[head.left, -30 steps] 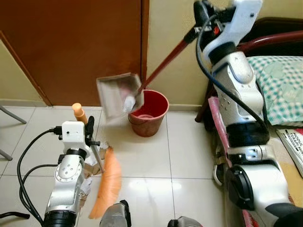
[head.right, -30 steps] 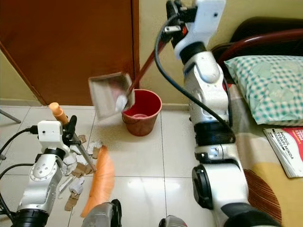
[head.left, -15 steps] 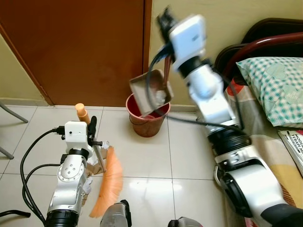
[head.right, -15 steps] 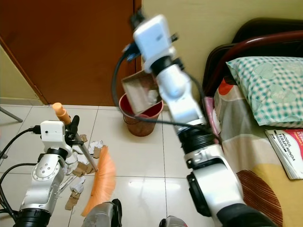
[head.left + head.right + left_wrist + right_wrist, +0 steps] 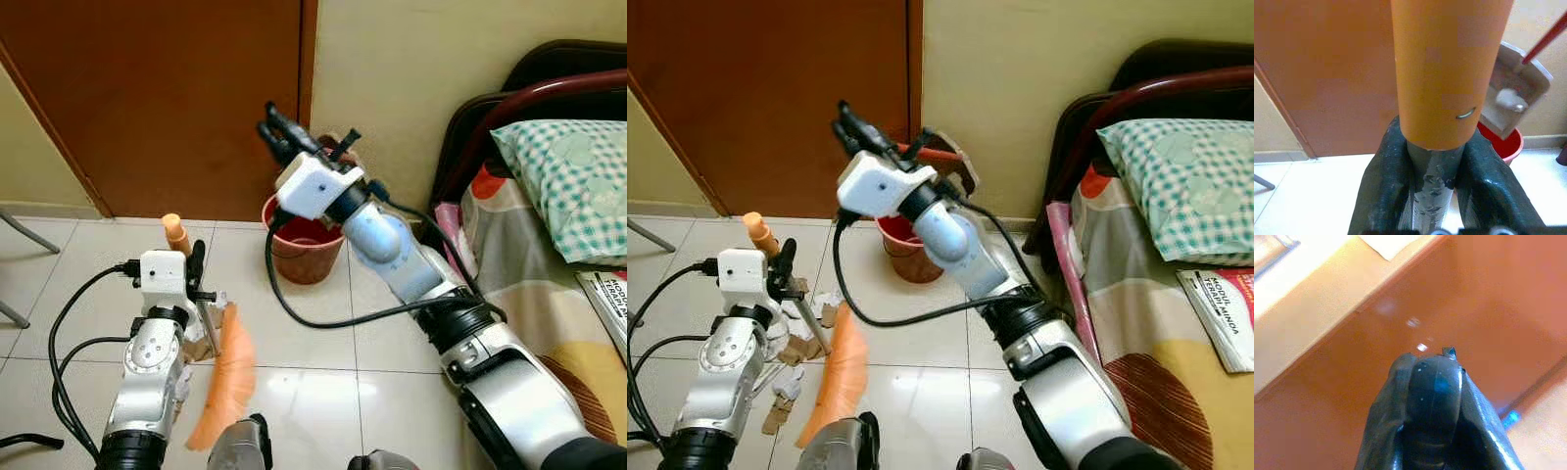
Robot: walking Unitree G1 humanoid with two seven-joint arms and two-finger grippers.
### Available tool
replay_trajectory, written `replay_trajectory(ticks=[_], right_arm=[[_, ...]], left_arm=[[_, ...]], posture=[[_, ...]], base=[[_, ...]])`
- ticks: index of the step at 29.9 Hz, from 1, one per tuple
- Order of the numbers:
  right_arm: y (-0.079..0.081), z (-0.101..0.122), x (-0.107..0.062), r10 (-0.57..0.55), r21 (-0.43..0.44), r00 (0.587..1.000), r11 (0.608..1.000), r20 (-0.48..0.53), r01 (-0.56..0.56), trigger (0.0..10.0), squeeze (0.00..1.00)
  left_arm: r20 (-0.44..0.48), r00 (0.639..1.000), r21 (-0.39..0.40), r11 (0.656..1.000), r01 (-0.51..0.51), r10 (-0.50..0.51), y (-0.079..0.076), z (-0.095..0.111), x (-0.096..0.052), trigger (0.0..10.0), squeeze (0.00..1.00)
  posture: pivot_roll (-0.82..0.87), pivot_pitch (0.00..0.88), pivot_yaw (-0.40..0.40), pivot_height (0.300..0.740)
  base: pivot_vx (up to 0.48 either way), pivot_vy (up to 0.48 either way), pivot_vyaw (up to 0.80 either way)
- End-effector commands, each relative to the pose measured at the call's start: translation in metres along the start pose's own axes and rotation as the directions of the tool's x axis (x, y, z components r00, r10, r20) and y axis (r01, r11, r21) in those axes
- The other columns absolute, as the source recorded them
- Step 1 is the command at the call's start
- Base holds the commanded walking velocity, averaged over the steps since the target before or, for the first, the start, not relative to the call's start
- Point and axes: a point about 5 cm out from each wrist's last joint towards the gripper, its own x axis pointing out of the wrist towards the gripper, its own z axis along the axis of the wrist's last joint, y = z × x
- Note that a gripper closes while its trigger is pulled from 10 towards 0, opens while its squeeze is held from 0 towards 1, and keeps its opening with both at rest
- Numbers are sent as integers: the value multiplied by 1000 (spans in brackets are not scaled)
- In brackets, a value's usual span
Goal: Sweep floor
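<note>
Nearest to us, our left gripper (image 5: 196, 279) is holding the broom (image 5: 223, 377) upright by its handle, jaws clamped on the shaft just below the orange grip, as the left wrist view shows. The orange bristles are resting on the tiled floor (image 5: 313, 343) beside a little heap of scraps (image 5: 794, 352) that is not yet swept up.

Farther out, our right gripper (image 5: 279, 132) is reaching up over the red bucket (image 5: 299, 245) by the wall, jaws closed tight on the red handle of the dustpan (image 5: 1513, 93). The pan is hanging tilted above the bucket, with a white crumpled bit of rubbish (image 5: 1508, 100) lying in it.

We judge we are emptying the pan. To do it well, we are wanting the pan's lip squarely over the bucket mouth and tipped steeply enough for the scrap to slide, without swinging the long handle into the door (image 5: 147, 98) or the bed (image 5: 549, 196). Meanwhile we are keeping the broom steady, so the heap is not scattered.
</note>
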Motion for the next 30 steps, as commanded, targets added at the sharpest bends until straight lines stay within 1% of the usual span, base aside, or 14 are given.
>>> replay_trajectory(ticks=[1, 9, 12, 14, 15, 16, 18, 21, 24, 25, 27, 28, 29, 30], right_arm=[[11, 4, -2, 56, -11, 997, 998, 43, -56, 10000, 0], [11, 0, -6, 24, -25, 999, 999, 30, -23, 10000, 0], [3, 0, -4, -32, -34, 999, 999, 39, 34, 10000, 0], [-9, 4, -1, -103, -21, 993, 994, 62, 105, 10000, 0], [-9, 4, -1, -103, -21, 993, 994, 62, 105, 10000, 0], [-25, 10, 4, -189, 19, 979, 982, 73, 188, 10000, 0], [-34, 14, 8, -225, 27, 971, 974, 84, 223, 10000, 0], [-54, 25, 17, -292, -2, 948, 956, 125, 295, 10000, 0], [-66, 30, 20, -355, -24, 925, 932, 139, 361, 10000, 0], [-75, 32, 20, -417, -51, 898, 903, 137, 427, 10000, 0], [-82, 31, 16, -462, -90, 879, 877, 121, 473, 10000, 0], [-82, 31, 16, -462, -90, 879, 877, 121, 473, 10000, 0], [-90, 26, 8, -511, -139, 856, 844, 83, 518, 10000, 0], [-94, 21, 1, -536, -159, 843, 828, 51, 537, 10000, 0]], left_arm=[[-42, 999, -12, 1000, 19, -19, -6, -9, -2, 10000, 0], [-41, 999, -13, 1000, 17, -18, -5, -9, -2, 10000, 0], [-39, 999, -13, 1000, 21, -21, -5, -8, -1, 10000, 0], [-37, 999, -12, 1000, 21, -22, -6, -8, 0, 10000, 0], [-37, 999, -12, 1000, 21, -22, -6, -8, 0, 10000, 0], [-31, 999, -7, 1000, 15, -15, -5, -6, 0, 10000, 0], [-27, 1000, -3, 1000, 10, -10, -3, -6, 0, 10000, 0], [-29, 1000, 2, 1000, 1, -1, 0, -7, 0, 10000, 0], [-30, 999, 2, 1000, 14, -14, 0, -7, 0, 10000, 0], [-22, 999, 9, 999, 32, -31, -1, -4, 2, 10000, 0], [-11, 999, 15, 999, 38, -38, -1, -1, 4, 10000, 0], [-11, 999, 15, 999, 38, -38, -1, -1, 4, 10000, 0], [0, 1000, 14, 999, 30, -30, 0, 2, 6, 10000, 0], [2, 1000, 12, 1000, 25, -25, 1, 3, 6, 10000, 0]], posture=[[35, 61, -24, 740], [37, 62, -22, 740], [35, 64, -21, 740], [35, 64, -21, 740], [35, 64, -21, 740], [25, 71, -37, 740], [23, 71, -39, 740], [20, 75, -37, 740], [33, 66, -29, 740], [39, 64, -25, 740], [42, 64, -19, 740], [42, 64, -19, 740], [44, 61, -17, 740], [43, 58, -15, 740]], base=[[0, 0, 0], [0, 0, 0], [0, 0, 0], [0, 0, 0], [0, 0, 0], [0, 0, 0], [0, 0, 0], [0, 0, 0], [0, 0, 0], [0, 0, 0], [0, 0, 0], [0, 0, 0], [0, 0, 0], [0, 0, 0]])
